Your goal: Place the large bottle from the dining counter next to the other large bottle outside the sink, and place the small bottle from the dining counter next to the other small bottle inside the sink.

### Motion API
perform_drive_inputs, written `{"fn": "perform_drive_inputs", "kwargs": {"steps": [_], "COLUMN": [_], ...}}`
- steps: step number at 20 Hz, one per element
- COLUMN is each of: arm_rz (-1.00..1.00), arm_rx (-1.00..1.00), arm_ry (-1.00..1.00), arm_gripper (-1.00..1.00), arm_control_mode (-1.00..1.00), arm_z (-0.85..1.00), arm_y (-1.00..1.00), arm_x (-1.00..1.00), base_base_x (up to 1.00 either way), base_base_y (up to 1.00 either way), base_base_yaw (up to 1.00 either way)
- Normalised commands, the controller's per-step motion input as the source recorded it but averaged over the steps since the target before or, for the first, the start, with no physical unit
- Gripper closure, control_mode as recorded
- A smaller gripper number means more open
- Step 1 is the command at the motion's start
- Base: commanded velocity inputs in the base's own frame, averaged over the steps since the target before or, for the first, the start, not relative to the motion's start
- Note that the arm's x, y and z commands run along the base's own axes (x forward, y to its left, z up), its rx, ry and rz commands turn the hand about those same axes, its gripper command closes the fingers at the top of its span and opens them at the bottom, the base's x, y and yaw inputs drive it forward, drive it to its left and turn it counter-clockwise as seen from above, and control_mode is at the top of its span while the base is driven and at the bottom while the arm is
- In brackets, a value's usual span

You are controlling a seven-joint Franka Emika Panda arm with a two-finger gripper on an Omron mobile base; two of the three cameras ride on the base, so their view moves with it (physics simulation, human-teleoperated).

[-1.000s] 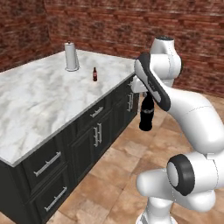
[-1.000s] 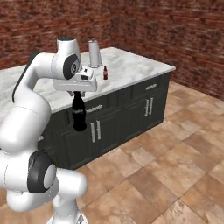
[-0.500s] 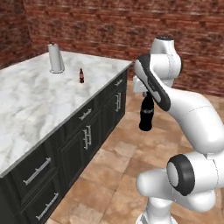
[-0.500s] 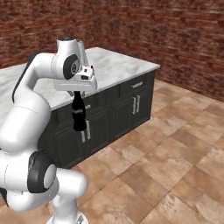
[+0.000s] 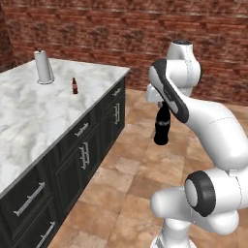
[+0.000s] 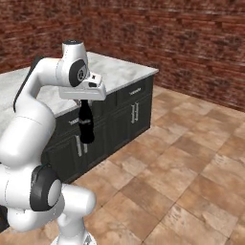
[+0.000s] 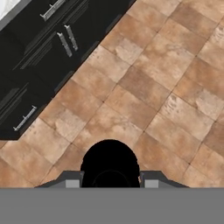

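Item: tall glossy black contour cola bottle point(image 5: 162, 127), hanging upright by its neck from the two-finger gripper point(image 5: 162, 103), whose jaws are closed narrowly on it; carried in the air above the brown tiled floor point(image 6: 191, 162), off the end of the broad white-grey marble dining counter point(image 5: 34, 116).
Item: short dark-brown bottle with red label point(image 5: 74, 86), upright on the dining counter, near a grey upright cylinder point(image 5: 43, 67).
Item: dark cabinets with silver handles point(image 5: 85, 150), under the dining counter.
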Motion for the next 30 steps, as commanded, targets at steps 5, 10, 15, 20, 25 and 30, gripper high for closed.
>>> {"fn": "perform_drive_inputs", "kwargs": {"steps": [5, 10, 15, 20, 25, 30], "arm_rz": [0.0, 0.0, 0.0, 0.0, 0.0, 0.0], "arm_rx": [0.0, 0.0, 0.0, 0.0, 0.0, 0.0], "arm_ry": [0.0, 0.0, 0.0, 0.0, 0.0, 0.0], "arm_gripper": [1.0, 1.0, 1.0, 1.0, 1.0, 1.0], "arm_control_mode": [1.0, 1.0, 1.0, 1.0, 1.0, 1.0], "arm_z": [0.0, 0.0, 0.0, 0.0, 0.0, 0.0], "arm_y": [0.0, 0.0, 0.0, 0.0, 0.0, 0.0], "arm_x": [0.0, 0.0, 0.0, 0.0, 0.0, 0.0], "base_base_x": [0.0, 0.0, 0.0, 0.0, 0.0, 0.0], "base_base_y": [0.01, 0.01, 0.0, 0.0, 0.0, 0.01], "base_base_yaw": [-0.23, -0.23, -0.23, -0.23, -0.23, -0.23]}}
